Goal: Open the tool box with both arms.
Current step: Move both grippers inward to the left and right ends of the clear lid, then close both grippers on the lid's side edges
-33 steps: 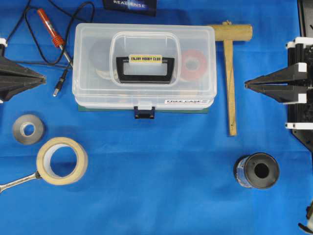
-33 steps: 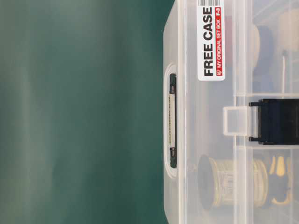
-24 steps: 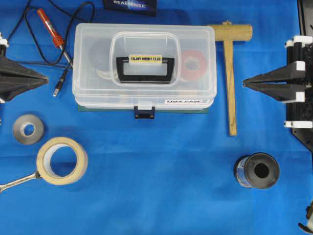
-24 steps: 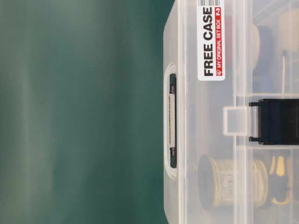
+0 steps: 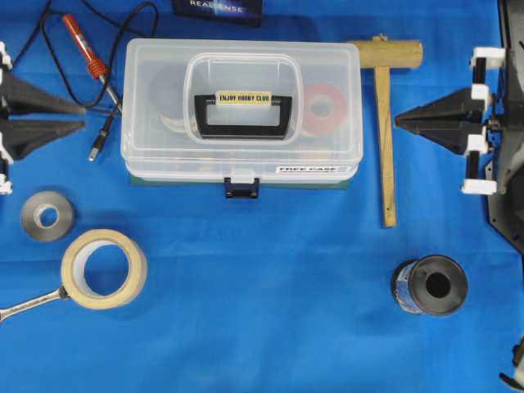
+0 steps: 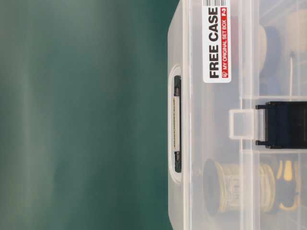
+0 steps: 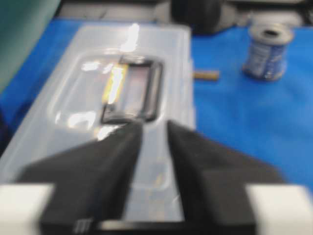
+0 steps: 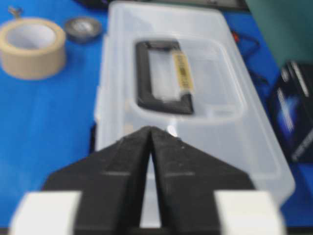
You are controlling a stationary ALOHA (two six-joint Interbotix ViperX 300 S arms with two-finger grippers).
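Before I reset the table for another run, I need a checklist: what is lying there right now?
tool box: one, clear with green base, top centre, lid closed, dark latch at front
soldering iron: one, orange handle, black cord, left of box
wooden mallet: one, tan, right of box
grey tape roll: one, lower left
beige tape roll: one, lower left
wrench: one, metal, its end at the beige roll
dark spool: one, lower right
dark card box: one, top edge
left hand: black, slightly parted, left of box
right hand: black, tips together, right of box
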